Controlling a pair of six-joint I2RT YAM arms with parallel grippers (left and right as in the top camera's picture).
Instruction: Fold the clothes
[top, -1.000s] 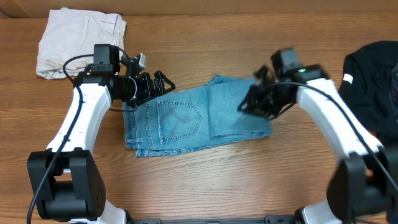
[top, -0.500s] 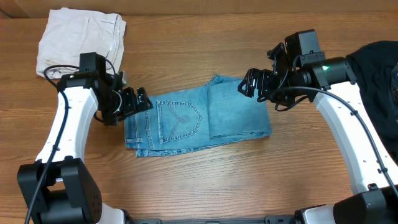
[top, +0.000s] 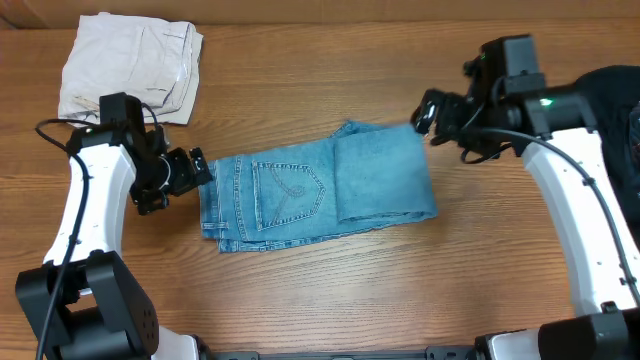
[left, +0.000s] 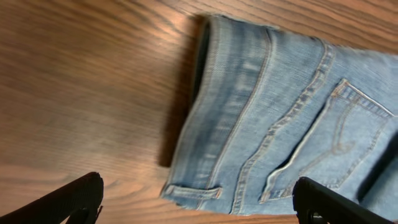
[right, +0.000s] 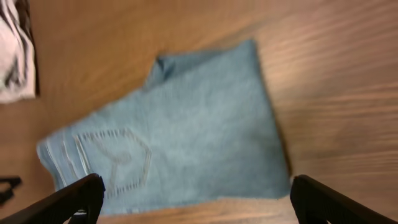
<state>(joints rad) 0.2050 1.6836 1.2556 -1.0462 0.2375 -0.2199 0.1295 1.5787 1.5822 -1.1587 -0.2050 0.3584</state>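
Observation:
The light-blue denim jeans (top: 320, 190) lie folded into a compact rectangle mid-table, a stitched back pocket (top: 290, 192) facing up. My left gripper (top: 198, 168) hovers just off their left edge, open and empty. My right gripper (top: 428, 114) hangs open above their upper right corner, holding nothing. The left wrist view shows the waistband end of the jeans (left: 280, 118) between wide-spread fingertips (left: 81, 194). In the right wrist view the whole folded jeans (right: 180, 137) appear below open fingertips (right: 317, 196). An off-white garment (top: 130, 65) lies at the back left and a black garment (top: 610, 95) at the right edge.
Bare wooden tabletop (top: 330, 290) surrounds the jeans. The off-white garment (right: 12, 56) also shows at the left edge of the right wrist view. The black garment has a small white tag (top: 560, 127), and my right arm crosses in front of it.
Both grippers have pulled away from the jeans: the left one slid back to the left, the right one opened, rose and moved right. The jeans stay folded.

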